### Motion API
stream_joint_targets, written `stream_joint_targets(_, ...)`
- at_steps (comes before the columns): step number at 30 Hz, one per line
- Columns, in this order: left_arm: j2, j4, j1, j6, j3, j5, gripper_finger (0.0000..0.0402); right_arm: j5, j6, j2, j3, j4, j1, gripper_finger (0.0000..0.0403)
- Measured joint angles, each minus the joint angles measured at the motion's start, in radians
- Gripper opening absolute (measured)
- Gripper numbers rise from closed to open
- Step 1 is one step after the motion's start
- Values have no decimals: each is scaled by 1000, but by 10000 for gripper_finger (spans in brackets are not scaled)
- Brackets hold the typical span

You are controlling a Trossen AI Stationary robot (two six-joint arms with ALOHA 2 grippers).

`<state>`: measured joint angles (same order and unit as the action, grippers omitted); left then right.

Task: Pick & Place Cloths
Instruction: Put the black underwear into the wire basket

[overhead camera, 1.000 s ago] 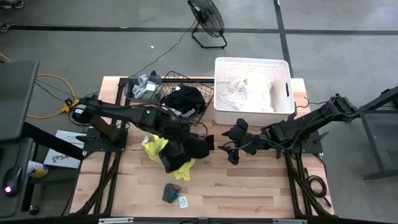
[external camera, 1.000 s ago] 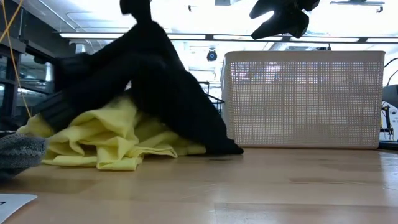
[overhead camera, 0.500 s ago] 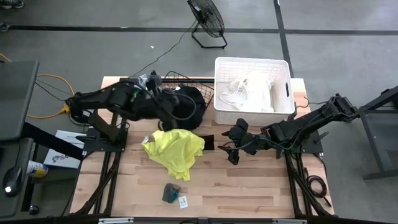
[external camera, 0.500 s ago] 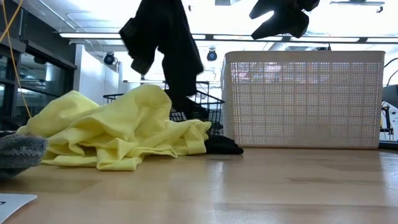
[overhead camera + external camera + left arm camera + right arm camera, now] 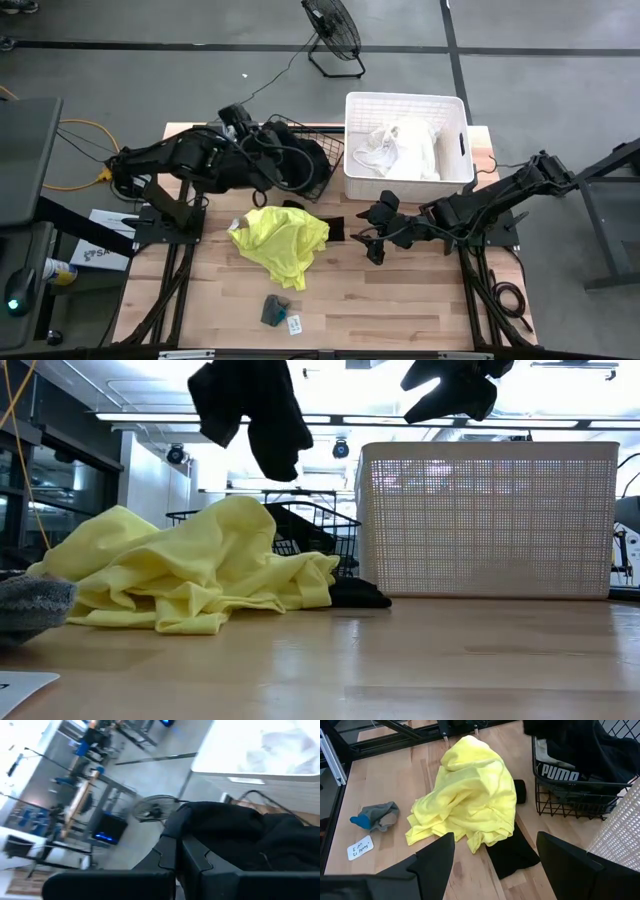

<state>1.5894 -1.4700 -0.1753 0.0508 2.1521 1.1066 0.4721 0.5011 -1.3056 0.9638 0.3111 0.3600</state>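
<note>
My left gripper (image 5: 264, 162) hangs over the black wire basket (image 5: 322, 150) at the table's far side, shut on a black garment (image 5: 252, 405) that dangles above the basket (image 5: 318, 532). A neon yellow cloth (image 5: 281, 240) lies crumpled mid-table, with a flat black cloth (image 5: 512, 852) poking out from under its right edge. More black garments, one lettered PUMA (image 5: 560, 772), fill the basket. White cloths (image 5: 400, 148) lie in the white tub (image 5: 455, 105). My right gripper (image 5: 374, 238) hovers open just right of the yellow cloth (image 5: 470, 795). My left gripper is shut on the black garment (image 5: 235, 827), pinching a bunched part between its two fingers (image 5: 197, 860); which part of the garment it is does not show. The garment (image 5: 290, 160) is lifted clear of the table and hangs slack below the fingers, above the basket.
A small grey sock with a blue tip (image 5: 377, 815) and a paper tag (image 5: 360, 848) lie near the table's near edge. A floor fan (image 5: 333, 30) stands beyond the far edge. Bare wood (image 5: 400, 300) lies toward the table's near right.
My left gripper has risen from the yellow cloth and swung toward the table's far edge, over the wire basket, carrying the black garment. That garment, first draped over the yellow cloth, is now lifted clear and hanging. The yellow cloth is uncovered and has stayed on the table.
</note>
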Motion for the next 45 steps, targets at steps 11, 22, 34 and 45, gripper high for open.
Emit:
stream_joint_targets(11, -1, 27, 204, -66, -54, -130, 0, 0, -3, 0, 0, 0, 0, 275)
stream_joint_targets(22, 0, 162, 429, 11, -296, -377, 0, 0, -8, 0, 0, 0, 0, 275)
stream_joint_targets(34, 0, 437, 539, 7, -591, -598, 0, 0, -8, 0, 0, 0, 0, 275)
stream_joint_targets(45, 0, 731, 561, 85, -879, -809, 0, 50, -7, 0, 0, 0, -8, 275)
